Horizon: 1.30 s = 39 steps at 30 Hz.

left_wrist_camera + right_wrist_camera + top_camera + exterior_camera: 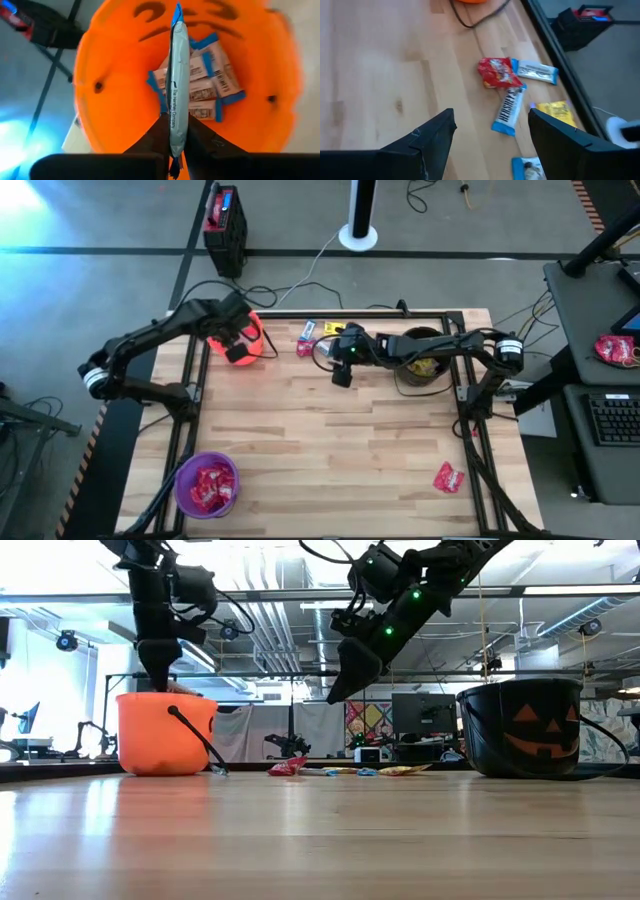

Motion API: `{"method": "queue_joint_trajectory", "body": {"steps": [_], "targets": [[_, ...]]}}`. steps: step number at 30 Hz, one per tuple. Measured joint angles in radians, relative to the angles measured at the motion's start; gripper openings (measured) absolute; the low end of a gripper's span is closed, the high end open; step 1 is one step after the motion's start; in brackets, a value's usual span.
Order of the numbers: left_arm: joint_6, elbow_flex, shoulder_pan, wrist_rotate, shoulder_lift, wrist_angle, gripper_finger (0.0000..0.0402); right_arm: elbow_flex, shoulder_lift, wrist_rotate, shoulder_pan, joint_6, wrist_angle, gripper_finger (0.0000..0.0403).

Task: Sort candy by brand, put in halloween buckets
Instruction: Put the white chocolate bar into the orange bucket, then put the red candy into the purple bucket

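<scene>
Left gripper (176,131) pinches a blue-and-white candy (177,85) edge-on, printed "The Hershey Company", over the orange bucket (125,75) holding similar bars. Right gripper (490,132) hangs part open, empty, above loose candies: a bar (509,110) reading "Hershey's", a red packet (495,71), a yellow packet (555,111). Light wood-plank table (330,450); purple bucket (206,483) holds red packets; black bucket (525,727) has an orange pumpkin face. Exposed ceiling pipes behind.

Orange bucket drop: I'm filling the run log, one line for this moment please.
left gripper: shut on blue-and-white candy over orange bucket | right gripper: open above loose candies
</scene>
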Motion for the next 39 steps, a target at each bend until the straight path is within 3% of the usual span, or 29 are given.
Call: {"method": "queue_joint_trajectory", "body": {"steps": [13,18,23,30,39], "targets": [[-0.014,0.001,0.0,-0.044,0.016,-0.008,0.0115,0.0,0.0,-0.025,0.0,0.073,-0.006,0.0244],[-0.021,0.003,-0.004,-0.044,-0.022,0.008,0.0133,0.0,0.017,-0.017,-0.015,0.128,0.1,0.0244],[-0.063,0.002,-0.04,-0.001,-0.128,0.088,0.0133,0.027,0.086,-0.027,-0.064,0.197,0.223,0.0243],[-0.074,-0.019,-0.14,0.154,-0.312,0.197,0.0128,0.15,0.24,-0.176,-0.121,0.055,0.22,0.0232],[-0.155,-0.175,-0.293,0.156,-0.505,0.401,0.0127,0.361,0.408,-0.181,-0.156,0.039,0.03,0.0223]]}}
